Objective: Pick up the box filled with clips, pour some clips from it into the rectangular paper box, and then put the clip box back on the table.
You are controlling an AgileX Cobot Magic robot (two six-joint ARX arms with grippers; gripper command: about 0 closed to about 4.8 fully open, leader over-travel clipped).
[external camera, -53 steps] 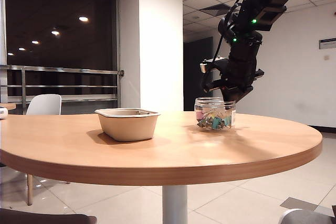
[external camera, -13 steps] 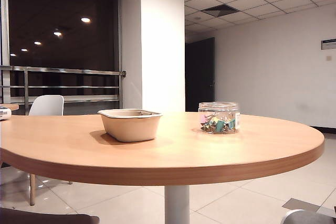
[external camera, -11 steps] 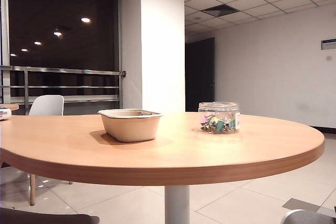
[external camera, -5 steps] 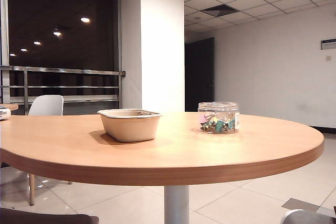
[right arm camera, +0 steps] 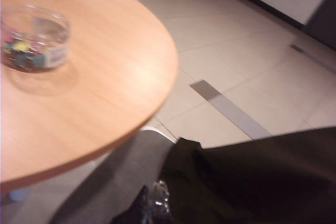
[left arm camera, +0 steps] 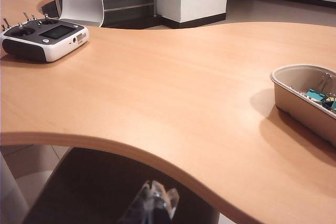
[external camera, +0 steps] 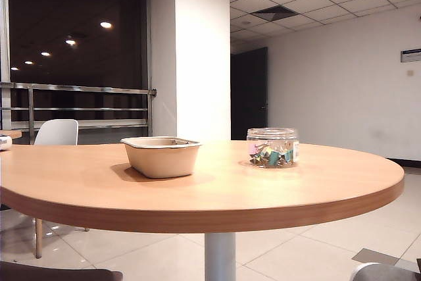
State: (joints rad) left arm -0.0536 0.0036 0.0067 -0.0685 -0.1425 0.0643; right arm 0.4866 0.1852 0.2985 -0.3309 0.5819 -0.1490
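Jar (external camera: 273,147) is the landmark: standing upright on the table (external camera: 217,189), unheld, nothing touching it. Paper box (external camera: 161,156) sits well apart from the jar, toward the dark window side. Clips (external camera: 269,155) show in the jar's bottom; a few clips also lie inside the paper box, seen from the left wrist. By the look of it, pour done and jar set back down.

Left gripper (left arm camera: 156,205): fingers pressed together, holding nothing, off the table edge, on the far side of the paper box from the jar. Right gripper (right arm camera: 156,203): fingers closed, holding nothing, above table height beyond the table rim nearest the jar, over dark cloth.

Risks, judged:
- Either arm swinging back over the rim could clip the jar; no lid visible, so a tip would scatter clips.
- Remote (left arm camera: 44,38) sits far from the jar, beyond the paper box; a sweep of the left arm could knock it.

Materials:
- Jar: clear hard plastic, round, short, white label; slick walls.
- Paper box: matte beige pulp, tapered, rolled rim; light, would slide easily.
- Clips: small, mixed colours, metal handles.
- Table: smooth wood-look top, rounded edge.
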